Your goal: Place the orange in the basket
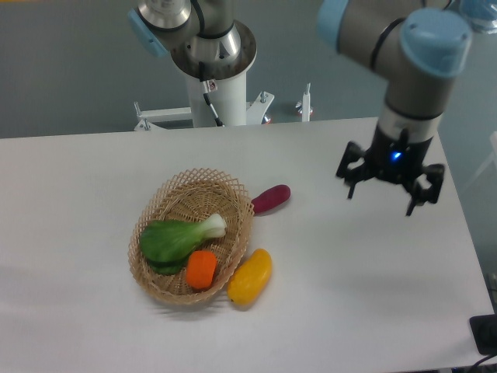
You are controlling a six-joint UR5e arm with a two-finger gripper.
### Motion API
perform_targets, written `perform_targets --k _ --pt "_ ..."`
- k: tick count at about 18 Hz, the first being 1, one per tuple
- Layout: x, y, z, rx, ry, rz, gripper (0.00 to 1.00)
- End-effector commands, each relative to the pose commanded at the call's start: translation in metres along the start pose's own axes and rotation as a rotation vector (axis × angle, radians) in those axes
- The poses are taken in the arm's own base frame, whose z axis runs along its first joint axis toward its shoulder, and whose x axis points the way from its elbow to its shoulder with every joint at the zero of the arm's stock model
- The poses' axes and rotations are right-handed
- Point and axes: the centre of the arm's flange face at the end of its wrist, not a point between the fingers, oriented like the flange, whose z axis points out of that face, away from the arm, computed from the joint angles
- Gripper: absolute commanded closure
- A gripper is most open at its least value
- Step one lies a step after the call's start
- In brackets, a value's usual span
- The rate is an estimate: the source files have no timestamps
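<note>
Camera view: orange [202, 269] sits in basket [167, 197] near its front rim (roundish, slightly taller than wide, no clear pointing direction), gripper [389, 191] spread wide, empty, well right.

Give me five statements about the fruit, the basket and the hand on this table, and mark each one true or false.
1. The orange lies inside the basket. True.
2. The hand is holding the orange. False: it is open and empty, off to the side of the basket over the white table.
3. The yellow fruit is inside the basket. False: it lies on the table against the basket's outer rim.
4. A green leafy vegetable shares the basket with the orange. True.
5. The purple-red vegetable sits on top of the orange. False: it lies on the table beside the basket.
</note>
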Motion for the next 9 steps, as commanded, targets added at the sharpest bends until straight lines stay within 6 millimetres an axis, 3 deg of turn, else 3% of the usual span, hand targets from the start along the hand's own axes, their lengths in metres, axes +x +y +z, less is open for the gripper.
perform_targets --k 9 --pt "0.0052 -0.0029 0.0025 -0.001 0.006 -0.004 0.00"
